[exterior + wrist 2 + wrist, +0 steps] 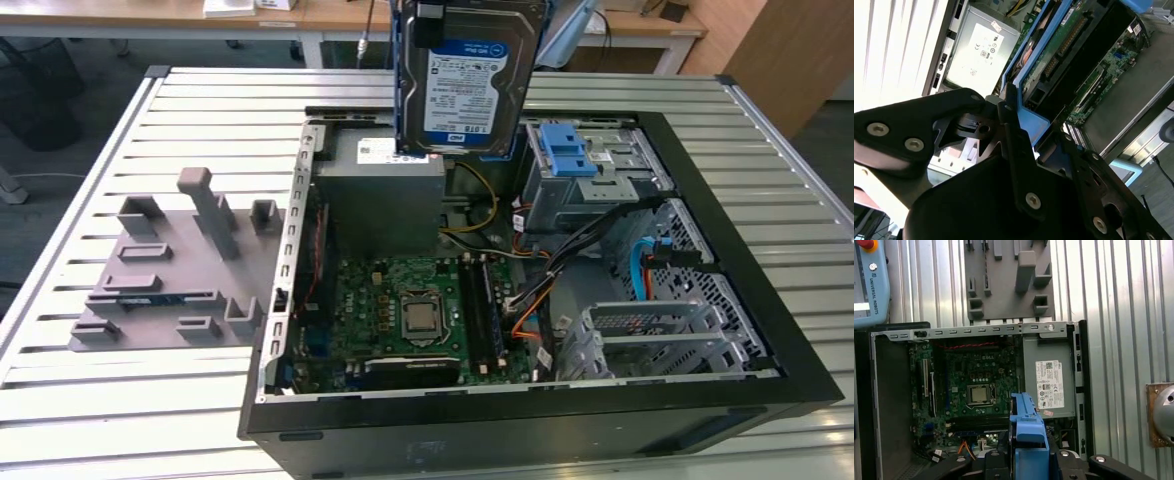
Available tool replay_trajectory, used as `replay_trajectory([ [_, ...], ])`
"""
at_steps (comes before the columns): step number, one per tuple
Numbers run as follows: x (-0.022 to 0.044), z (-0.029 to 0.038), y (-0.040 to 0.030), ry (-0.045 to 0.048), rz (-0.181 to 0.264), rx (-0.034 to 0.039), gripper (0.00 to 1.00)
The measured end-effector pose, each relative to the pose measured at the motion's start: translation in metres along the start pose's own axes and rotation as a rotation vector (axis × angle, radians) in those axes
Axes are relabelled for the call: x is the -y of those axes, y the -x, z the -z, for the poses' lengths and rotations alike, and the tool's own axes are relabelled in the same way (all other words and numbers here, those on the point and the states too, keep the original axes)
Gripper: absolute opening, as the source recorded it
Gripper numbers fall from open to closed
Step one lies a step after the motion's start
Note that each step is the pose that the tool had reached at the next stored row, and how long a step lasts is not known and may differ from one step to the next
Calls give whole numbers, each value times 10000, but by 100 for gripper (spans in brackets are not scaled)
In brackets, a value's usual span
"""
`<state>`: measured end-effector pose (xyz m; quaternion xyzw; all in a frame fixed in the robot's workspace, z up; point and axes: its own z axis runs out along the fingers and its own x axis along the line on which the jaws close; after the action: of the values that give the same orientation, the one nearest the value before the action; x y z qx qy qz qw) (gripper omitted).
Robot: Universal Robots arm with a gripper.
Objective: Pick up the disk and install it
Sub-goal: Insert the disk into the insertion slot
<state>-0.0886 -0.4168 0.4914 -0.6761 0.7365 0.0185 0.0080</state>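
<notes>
Above the open black case (534,412), holding green motherboard (400,300) and grey boxy power supply (380,200), we see the flat silver disk (470,90) hanging upright, the gripper (1024,125) clamped on its blue plastic rail (1026,425).

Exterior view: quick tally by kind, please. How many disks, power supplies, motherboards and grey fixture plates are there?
disk: 1, up in the air
power supply: 1
motherboard: 1
grey fixture plate: 1
Total: 4
</notes>
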Motion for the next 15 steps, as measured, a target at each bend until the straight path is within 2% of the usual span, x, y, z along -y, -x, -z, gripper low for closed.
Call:
replay_trajectory([
  [9, 1, -1, -1, 0, 10, -1, 36],
  [13, 1, -11, -6, 18, 483, -9, 36],
  [15, 5, -13, -40, 20, 543, -10, 36],
])
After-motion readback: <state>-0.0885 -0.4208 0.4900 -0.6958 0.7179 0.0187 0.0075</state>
